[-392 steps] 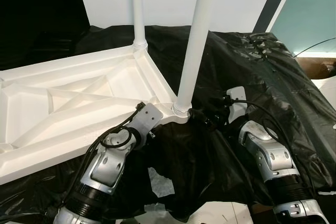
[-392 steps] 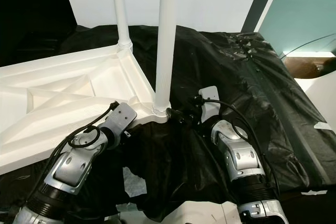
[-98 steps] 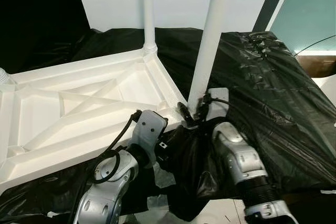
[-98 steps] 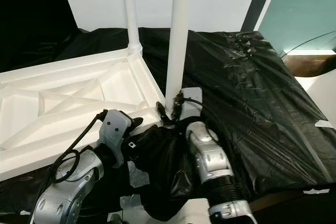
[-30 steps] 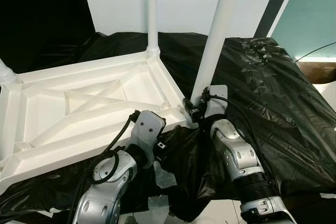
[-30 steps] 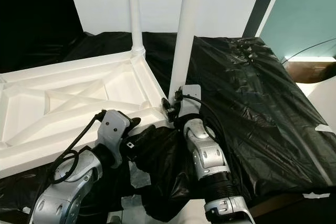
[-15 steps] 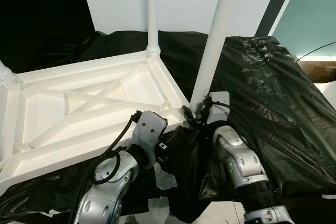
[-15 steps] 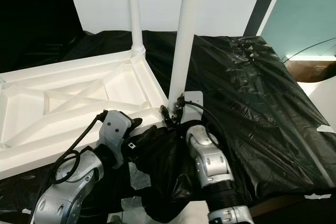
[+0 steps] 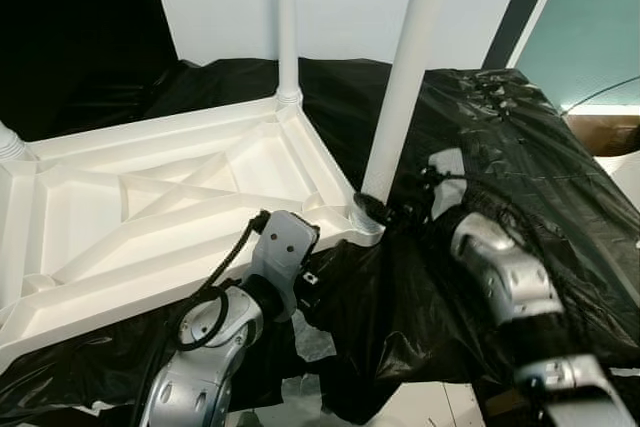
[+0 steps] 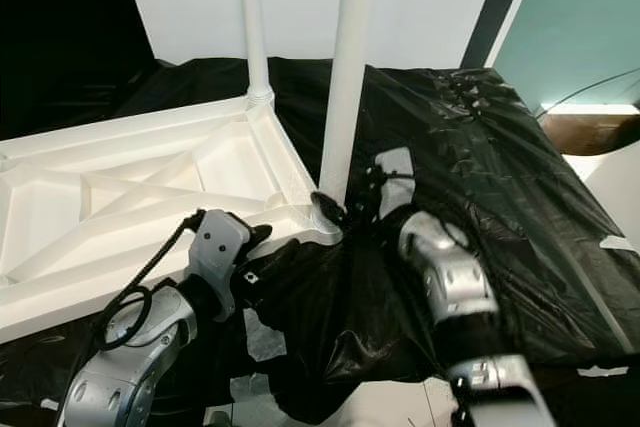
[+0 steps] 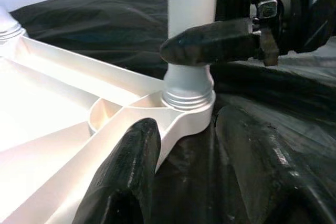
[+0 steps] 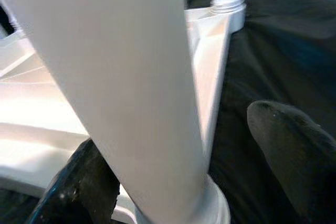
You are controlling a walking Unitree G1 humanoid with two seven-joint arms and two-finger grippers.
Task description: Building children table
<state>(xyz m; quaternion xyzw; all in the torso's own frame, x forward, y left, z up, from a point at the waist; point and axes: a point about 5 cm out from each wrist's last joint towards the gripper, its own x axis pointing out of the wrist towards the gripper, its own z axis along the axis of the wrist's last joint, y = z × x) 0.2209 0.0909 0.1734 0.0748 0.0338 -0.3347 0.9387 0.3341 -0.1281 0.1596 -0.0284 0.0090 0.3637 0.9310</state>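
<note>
At leg base, right tool newly loosened.

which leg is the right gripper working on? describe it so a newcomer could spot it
Find the white upturned tabletop lying on black sheeting. The near leg rises from the corner nearest the robot, with the right gripper at its base. The far leg stands untouched.

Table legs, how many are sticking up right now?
3. A near leg at the corner by the right claw, a far leg at the back corner, and a stub at the left edge. A fourth may be hidden.
</note>
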